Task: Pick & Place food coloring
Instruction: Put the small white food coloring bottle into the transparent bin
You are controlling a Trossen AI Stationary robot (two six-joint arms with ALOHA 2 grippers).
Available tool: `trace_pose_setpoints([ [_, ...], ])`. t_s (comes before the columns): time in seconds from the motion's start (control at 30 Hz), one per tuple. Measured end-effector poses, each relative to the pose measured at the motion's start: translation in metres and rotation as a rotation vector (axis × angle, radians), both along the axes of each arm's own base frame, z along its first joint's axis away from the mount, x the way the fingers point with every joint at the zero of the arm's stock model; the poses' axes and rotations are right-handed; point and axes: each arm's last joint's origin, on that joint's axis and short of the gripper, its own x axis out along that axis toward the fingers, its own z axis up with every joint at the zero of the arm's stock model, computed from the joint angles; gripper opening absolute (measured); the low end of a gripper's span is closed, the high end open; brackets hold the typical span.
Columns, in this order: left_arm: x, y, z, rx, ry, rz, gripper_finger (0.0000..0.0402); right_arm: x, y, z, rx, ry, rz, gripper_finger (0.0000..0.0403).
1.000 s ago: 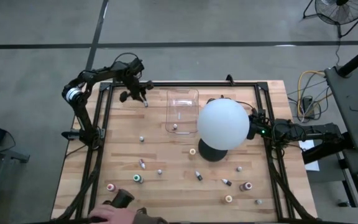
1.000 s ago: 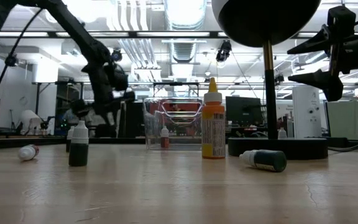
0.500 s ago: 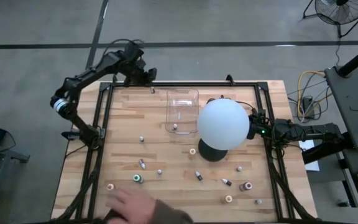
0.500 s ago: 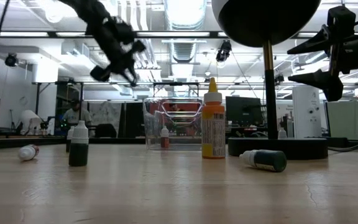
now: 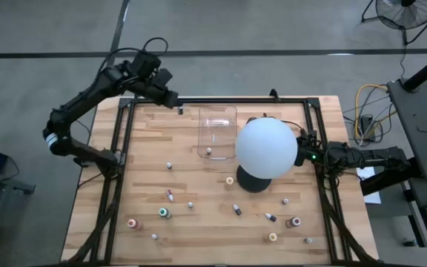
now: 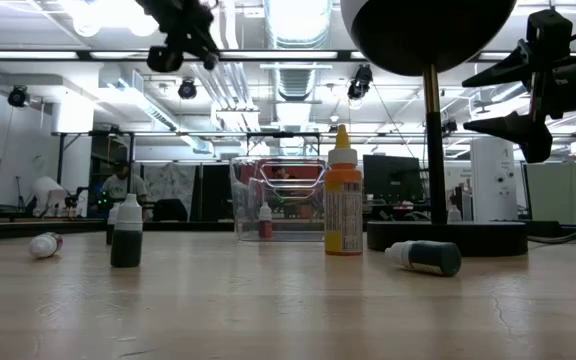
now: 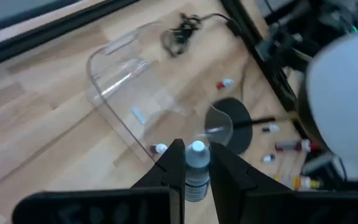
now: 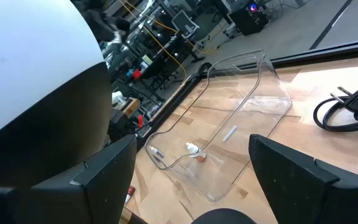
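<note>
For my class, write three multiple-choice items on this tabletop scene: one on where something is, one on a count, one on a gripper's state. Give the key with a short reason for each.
1. Where is the left gripper?
A. Raised near the table's far left corner, left of the clear plastic tray
B. Resting beside the big white globe
C. At the near edge of the table

2. How many small bottles lie inside the clear tray?
A. None
B. One
C. Four

3. What is the left gripper doing?
A. Standing open and empty
B. Shut on a small white-capped bottle
C. Shut on the tray's rim

Key: 1 A, the high view shows it there, above the table's far left corner. 2 B, the right wrist view shows a single red bottle with a white cap in the tray. 3 B, the left wrist view shows the bottle between the fingers.
</note>
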Motion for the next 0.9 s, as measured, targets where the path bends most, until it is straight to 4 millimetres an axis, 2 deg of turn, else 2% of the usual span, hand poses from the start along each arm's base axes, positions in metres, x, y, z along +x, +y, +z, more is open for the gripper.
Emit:
trace_pose_setpoints([
  [0.3, -0.013, -0.046, 0.019, 0.226, -0.008, -0.136, 0.0024, 0.000, 0.000, 0.000, 0.000, 0.000, 0.000, 0.0302],
  [0.43, -0.013, -0.060, 0.020, 0.341, 0.026, -0.172, 0.0024, 0.000, 0.000, 0.000, 0.000, 0.000, 0.000, 0.0302],
  [0.57, -0.006, -0.066, 0.011, 0.453, 0.065, -0.161, 0.0024, 0.000, 0.000, 0.000, 0.000, 0.000, 0.000, 0.0302],
  [0.67, 0.004, -0.069, 0.000, 0.488, 0.024, -0.166, 0.0024, 0.000, 0.000, 0.000, 0.000, 0.000, 0.000, 0.0302],
  [0.9, 0.031, -0.074, -0.037, 0.518, -0.084, -0.187, 0.0024, 0.000, 0.000, 0.000, 0.000, 0.000, 0.000, 0.0302],
])
